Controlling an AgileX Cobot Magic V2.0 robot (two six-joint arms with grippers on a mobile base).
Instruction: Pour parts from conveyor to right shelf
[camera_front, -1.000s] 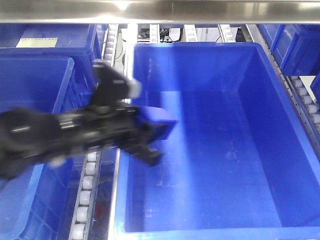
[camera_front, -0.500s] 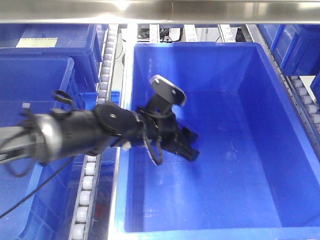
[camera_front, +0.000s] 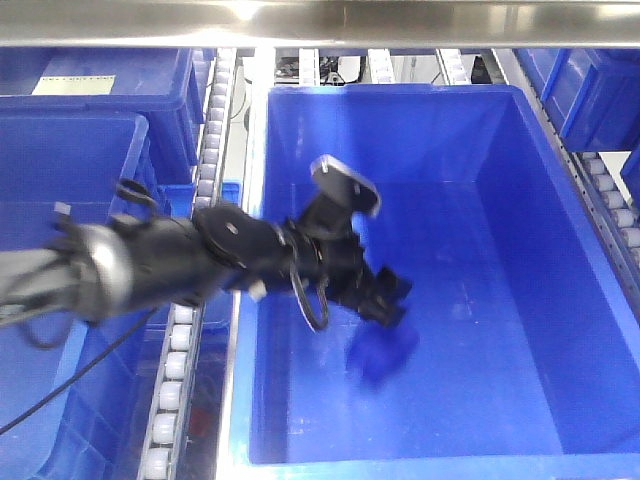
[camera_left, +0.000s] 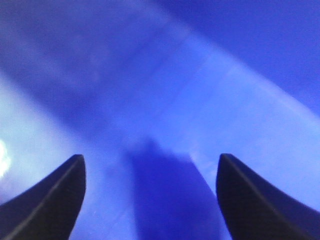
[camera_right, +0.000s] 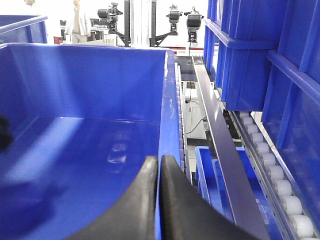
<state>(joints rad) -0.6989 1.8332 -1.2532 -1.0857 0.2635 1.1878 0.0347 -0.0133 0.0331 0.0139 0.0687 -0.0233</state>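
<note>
My left gripper (camera_front: 392, 295) hangs open inside the large blue bin (camera_front: 520, 250) on the right shelf (camera_front: 320, 22). A small blue part (camera_front: 383, 357) shows as a blur just below its fingers, free of them, over the bin floor. In the left wrist view the same part (camera_left: 170, 195) is a dark blue blur between and beyond the spread fingertips of the left gripper (camera_left: 150, 157). My right gripper (camera_right: 159, 160) is shut, its fingertips outside the front view. The conveyor is out of view.
White roller tracks (camera_front: 175, 370) run between the big bin and a second blue bin (camera_front: 60, 170) on the left. More blue bins (camera_front: 600, 90) stand at the back right. A steel rail (camera_right: 220, 145) and rollers (camera_right: 280, 185) lie right of the bin.
The left arm pushed further into the big bin and its gripper opened. The blue part it held a second ago is now loose and dropping beneath the fingers.
</note>
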